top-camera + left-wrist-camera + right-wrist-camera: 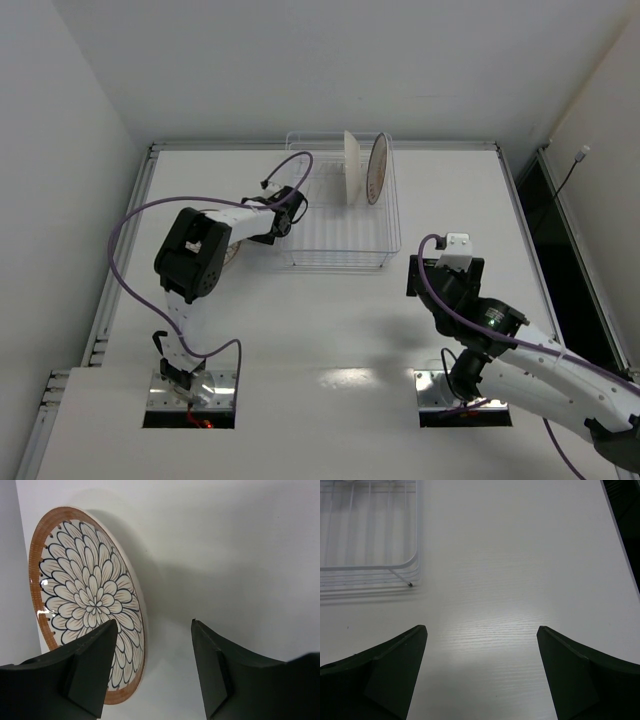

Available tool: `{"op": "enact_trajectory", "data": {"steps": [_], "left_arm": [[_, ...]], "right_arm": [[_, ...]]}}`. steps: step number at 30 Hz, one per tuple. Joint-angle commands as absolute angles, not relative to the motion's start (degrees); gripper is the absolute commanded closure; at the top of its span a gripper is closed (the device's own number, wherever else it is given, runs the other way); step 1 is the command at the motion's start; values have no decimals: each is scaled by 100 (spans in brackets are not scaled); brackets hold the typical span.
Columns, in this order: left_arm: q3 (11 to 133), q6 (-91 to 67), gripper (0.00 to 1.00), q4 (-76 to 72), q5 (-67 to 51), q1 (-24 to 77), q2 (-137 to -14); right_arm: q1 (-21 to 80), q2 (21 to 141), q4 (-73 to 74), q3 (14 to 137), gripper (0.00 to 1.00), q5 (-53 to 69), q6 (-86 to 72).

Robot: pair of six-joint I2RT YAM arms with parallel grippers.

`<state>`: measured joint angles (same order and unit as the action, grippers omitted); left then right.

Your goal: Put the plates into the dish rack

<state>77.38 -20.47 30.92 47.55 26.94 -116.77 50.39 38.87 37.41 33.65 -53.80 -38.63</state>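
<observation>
Overall: three plates are in view, two standing in the dish rack point(325, 238) and one lying flat on the table point(330, 340).
Dish rack: a white wire basket at 12 o'clock on the table in the top view. Its near right corner shows at 10 o'clock in the right wrist view.
Pale plate point(352, 167): upright on edge in the rack's 1 o'clock corner, with its plain side turned toward 9 o'clock.
Patterned plate point(377, 168): upright just beside the pale one, on its 3 o'clock side and close to the rack's right wall. Its brown rim and lined face show; whether the two plates touch cannot be told.
Flower plate point(87, 605): flat on the table outside the rack, at the rack's 8 o'clock. It has a white face with dark-outlined petals and an orange-brown rim. From above only a sliver peeks out beneath the left arm point(190, 262).
Left gripper point(154, 624): released, fingers apart with part of the flower plate and bare table between them. The flower plate lies at its 9 o'clock. The left finger point(92, 672) overlaps the plate's near rim in the wrist view, but contact is not clear.
Right gripper point(481, 627): released, fingers spread wide over bare table and holding nothing. It is at the rack's 4 o'clock, well apart from every plate.
</observation>
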Motion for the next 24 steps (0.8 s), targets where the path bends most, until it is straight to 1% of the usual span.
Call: {"op": "enact_trajectory", "data": {"steps": [1, 6, 12, 16, 24], "left_arm": [[7709, -2206, 42, 2945, 4764, 2672, -11611], [7191, -2057, 42, 2094, 3948, 2672, -10926], [6970, -1986, 42, 1793, 3630, 2672, -10398], [6970, -1986, 42, 1845, 3752, 2610, -10397], [7294, -2241, 42, 2320, 3920, 2373, -10915]], "right_arm": [[5071, 3937, 3595, 3349, 10, -5520, -3955], [5071, 3937, 3595, 3349, 10, -5520, -3955], [5071, 3937, 3595, 3349, 10, -5520, -3955], [5071, 3990, 3595, 3401, 10, -5520, -3955], [5071, 3990, 3595, 3401, 10, -5520, -3955]]}}
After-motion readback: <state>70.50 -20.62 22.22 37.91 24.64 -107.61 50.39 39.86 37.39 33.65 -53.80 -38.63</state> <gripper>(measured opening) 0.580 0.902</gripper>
